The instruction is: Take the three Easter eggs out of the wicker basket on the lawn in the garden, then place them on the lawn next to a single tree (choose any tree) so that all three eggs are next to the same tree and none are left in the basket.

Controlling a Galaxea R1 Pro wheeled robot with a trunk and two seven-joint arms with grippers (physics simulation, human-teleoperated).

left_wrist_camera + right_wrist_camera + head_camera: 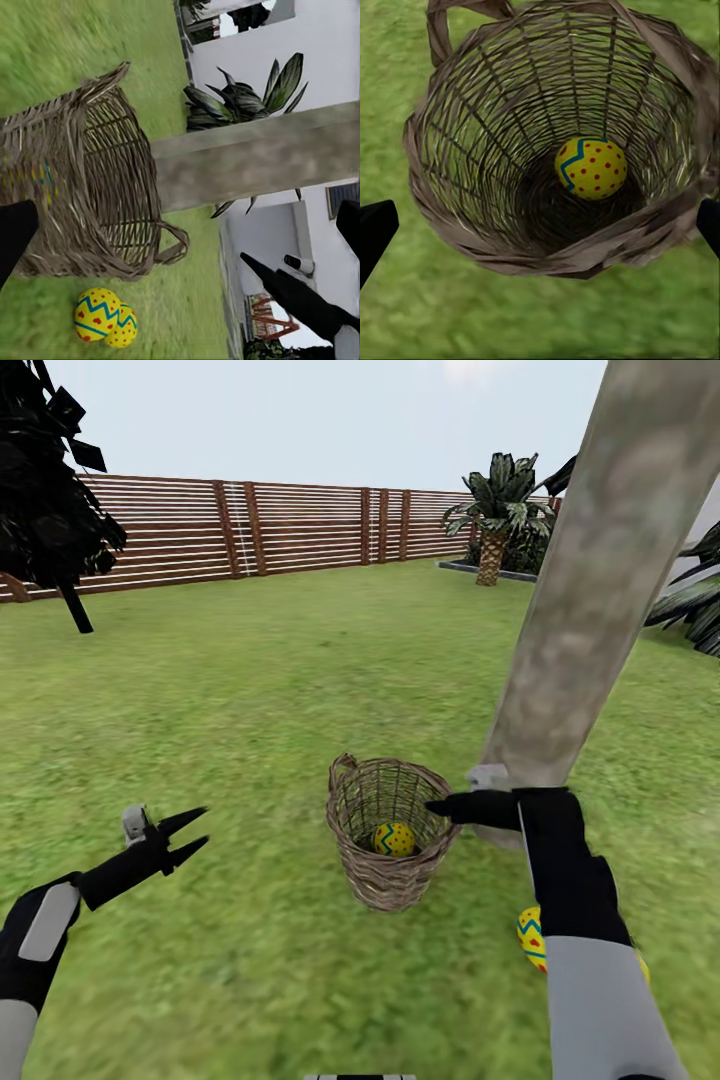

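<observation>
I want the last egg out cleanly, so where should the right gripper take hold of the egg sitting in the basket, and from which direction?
Come straight down through the open mouth of the wicker basket, since its deep woven walls block every side. The egg lies at the bottom; close the open right gripper across its widest middle, probably over the zigzag band, because the rounded ends would likely slip out.

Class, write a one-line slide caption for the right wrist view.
Open right gripper poised above the wicker basket, one egg left inside.

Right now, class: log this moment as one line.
right hand open over wicker basket | one egg inside | two eggs on lawn beside tree | left hand open
</observation>
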